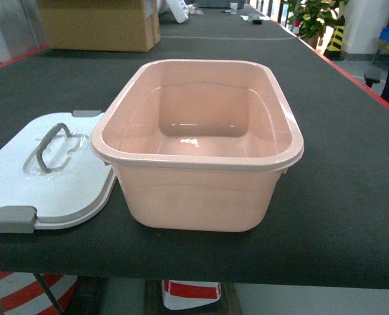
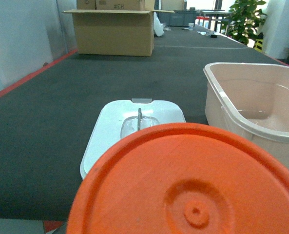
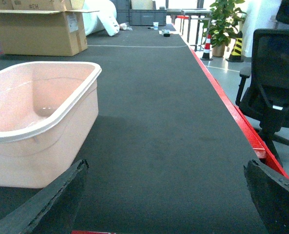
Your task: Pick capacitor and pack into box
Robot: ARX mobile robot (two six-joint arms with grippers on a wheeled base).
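The pale pink box [image 1: 197, 190] stands open and empty near the table's front edge, with its white lid [image 1: 23, 184] lying flat to its left, grey handle up. A large orange round end face, the capacitor [image 2: 193, 185], fills the bottom of the left wrist view close to the camera. It hangs above the table's front edge, before the lid [image 2: 110, 126] and left of the box [image 2: 241, 112]. My left gripper's fingers are hidden behind it. My right gripper [image 3: 166, 195] is open and holds nothing, low over the dark mat to the right of the box [image 3: 37, 146]. Neither gripper shows in the head view.
A brown cardboard carton [image 1: 102, 26] stands at the far left of the long dark table. A red strip [image 3: 232, 112] marks the table's right edge, with a black office chair [image 3: 276, 73] and a potted plant [image 3: 224, 19] beyond it.
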